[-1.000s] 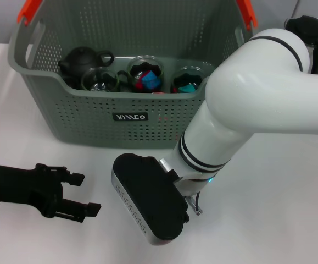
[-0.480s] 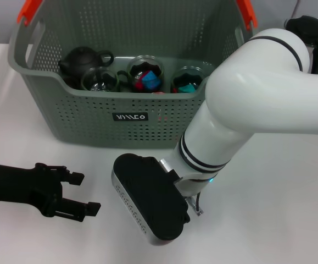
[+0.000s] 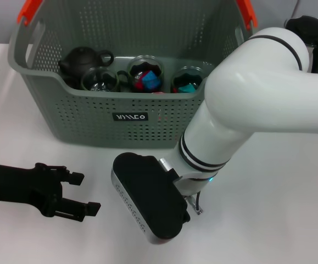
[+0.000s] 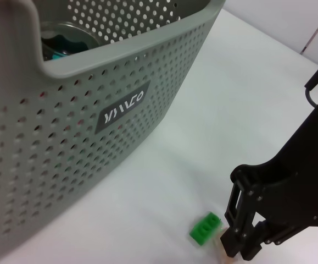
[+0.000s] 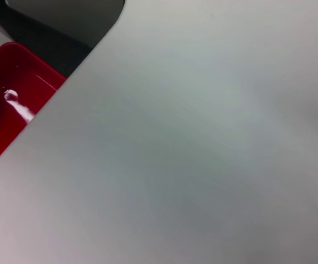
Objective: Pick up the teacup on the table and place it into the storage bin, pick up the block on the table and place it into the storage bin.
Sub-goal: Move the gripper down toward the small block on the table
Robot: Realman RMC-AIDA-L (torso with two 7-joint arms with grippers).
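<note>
Green block [image 4: 205,227] on the table [image 3: 290,209], beside the right gripper [image 4: 241,247], claw state unclear; left gripper [image 3: 82,193] spread, before storage bin [image 3: 131,118]

The scene is taken from above by the head camera, tilted forward and down over the white surface [image 3: 290,220], with the grey basket [image 3: 93,118] at the far side. Low and close, the left wrist camera is aimed along the surface at the basket's front wall, its black label [image 4: 124,107] in plain view. That label [image 3: 130,116] and wall are shared with the head view. The right wrist camera is pressed so near a pale plane that little else is made out.
</note>
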